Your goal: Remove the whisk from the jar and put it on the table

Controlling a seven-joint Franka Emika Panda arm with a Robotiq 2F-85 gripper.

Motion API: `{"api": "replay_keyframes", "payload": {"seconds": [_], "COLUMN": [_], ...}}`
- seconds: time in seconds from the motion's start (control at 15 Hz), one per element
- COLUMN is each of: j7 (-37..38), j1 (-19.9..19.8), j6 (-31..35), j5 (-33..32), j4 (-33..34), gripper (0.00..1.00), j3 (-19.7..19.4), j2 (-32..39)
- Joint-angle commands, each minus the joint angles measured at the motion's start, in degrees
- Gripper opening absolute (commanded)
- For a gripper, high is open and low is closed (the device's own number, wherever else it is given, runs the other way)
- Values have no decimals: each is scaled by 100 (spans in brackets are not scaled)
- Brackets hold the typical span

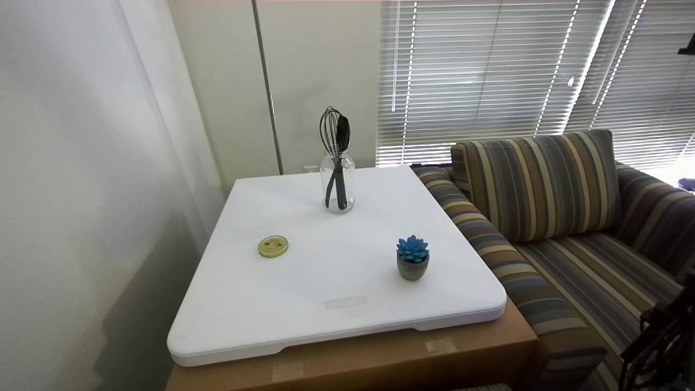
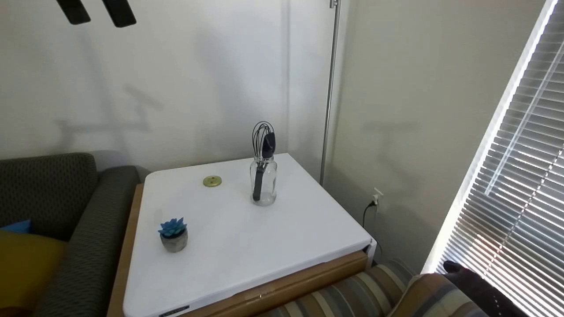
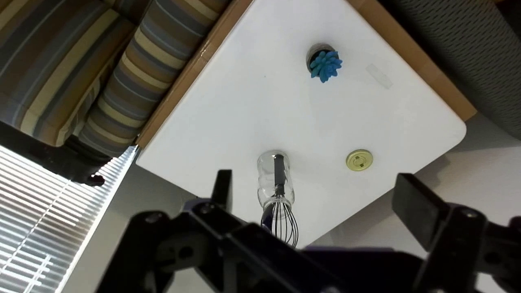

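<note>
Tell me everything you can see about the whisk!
The whisk is dark: a balloon of thin wires and a straight, plastic-looking handle. It stands head up, tilted, in the clear glass jar, wires poking out, handle inside. A black utensil is beside it; I can't tell whether they touch. The open hand isn't touching it.

Open from above to whisk; crowded at mouth of jar by black utensil. Passable across tabletop between jar, yellow-green disc and potted plant. Blocked behind jar by wall.
</note>
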Motion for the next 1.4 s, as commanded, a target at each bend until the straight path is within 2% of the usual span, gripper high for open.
{"api": "replay_keyframes", "payload": {"seconds": [0.0, 0.07, 0.13, 0.6, 0.73, 0.93, 1.2, 1.33], "j7": [-8, 38, 27, -37, -21, 74, 941, 2074], "j1": [54, 44, 66, 105, 104, 198, 166, 95], "j6": [203, 242, 124, 228, 251, 702, 1179, 908], "j5": [-339, -435, -283, -370, -435, -224, -438, -957], "j4": [299, 318, 141, 272, 475, 812, 1216, 1581], "gripper": [100, 100, 100, 100, 100, 100, 100, 100], "j3": [190, 247, 155, 222, 255, 256, 498, 659], "j2": [485, 537, 225, 446, 680, 1289, 2239, 2790]}}
